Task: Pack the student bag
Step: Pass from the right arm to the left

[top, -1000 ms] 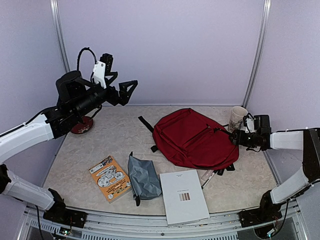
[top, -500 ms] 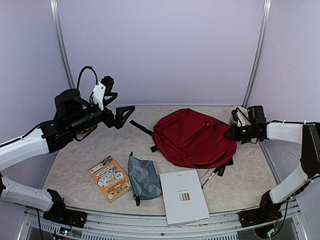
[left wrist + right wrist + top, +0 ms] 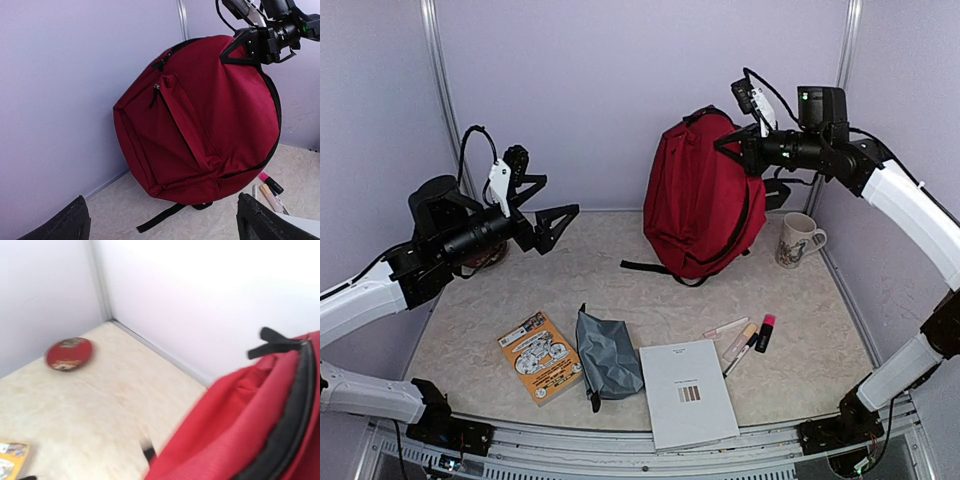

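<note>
The student bag (image 3: 700, 195) is a large dark-red backpack with black straps, hanging upright above the back of the table, its bottom close to the surface. My right gripper (image 3: 732, 142) is shut on its top edge and holds it up; in the left wrist view the same gripper (image 3: 246, 44) pinches the bag (image 3: 200, 125) at the upper right. The right wrist view shows red fabric and black trim of the bag (image 3: 240, 430) at the right, with the table top and the red tin at the left. My left gripper (image 3: 552, 200) hovers open at the left, pointing at the bag, with nothing between its fingers (image 3: 75, 222).
A mug (image 3: 796, 238) stands at the back right. A red round tin (image 3: 69, 353) sits at the back left. Near the front lie an orange booklet (image 3: 540, 356), a grey-blue pouch (image 3: 607, 352), a white notebook (image 3: 687, 392) and several pens (image 3: 745, 335).
My right gripper shut on the bag's top and raised it from lying flat to hanging upright, uncovering the pens. My left arm has come lower and turned toward the bag.
</note>
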`<action>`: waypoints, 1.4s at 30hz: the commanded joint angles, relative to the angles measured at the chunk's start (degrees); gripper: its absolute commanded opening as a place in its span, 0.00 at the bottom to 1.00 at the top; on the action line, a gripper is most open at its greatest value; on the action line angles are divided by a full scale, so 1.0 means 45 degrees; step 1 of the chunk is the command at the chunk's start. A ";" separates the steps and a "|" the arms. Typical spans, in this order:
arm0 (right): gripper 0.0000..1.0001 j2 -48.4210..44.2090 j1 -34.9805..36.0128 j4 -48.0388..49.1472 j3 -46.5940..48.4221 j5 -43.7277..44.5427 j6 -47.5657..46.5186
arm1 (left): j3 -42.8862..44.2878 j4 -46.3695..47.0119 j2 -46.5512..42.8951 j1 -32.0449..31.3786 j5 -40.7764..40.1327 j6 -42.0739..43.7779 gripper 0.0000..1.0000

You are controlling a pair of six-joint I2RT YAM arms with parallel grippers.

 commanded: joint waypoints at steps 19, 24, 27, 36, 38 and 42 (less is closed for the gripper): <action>0.00 -0.2601 0.3578 -0.0042 -0.4536 -0.1706 -1.2272 | 0.0851 -0.3313 0.1338 -0.0325 0.0709 0.3805 0.99; 0.00 -0.3326 0.3598 -0.0184 -0.5098 -0.2338 -1.3316 | 0.1752 -0.4246 0.1485 -0.0513 -0.0609 0.4092 0.99; 0.00 -0.3317 0.3608 -0.0595 -0.5049 -0.2352 -1.3499 | 0.3047 -0.5994 0.1571 -0.1061 -0.0421 0.4369 0.99; 0.00 -0.3350 0.3627 -0.0233 -0.5367 -0.2515 -1.3531 | 0.3456 -0.7124 0.2236 -0.1404 -0.0467 0.5418 0.99; 0.00 -0.3400 0.3634 0.0005 -0.5455 -0.2600 -1.3529 | 0.3482 -0.7129 0.2437 -0.1404 -0.0328 0.5328 0.99; 0.00 -0.3547 0.3636 0.0751 -0.5830 -0.2675 -1.3627 | 0.3119 -0.7048 0.2610 -0.1404 0.0778 0.5458 0.99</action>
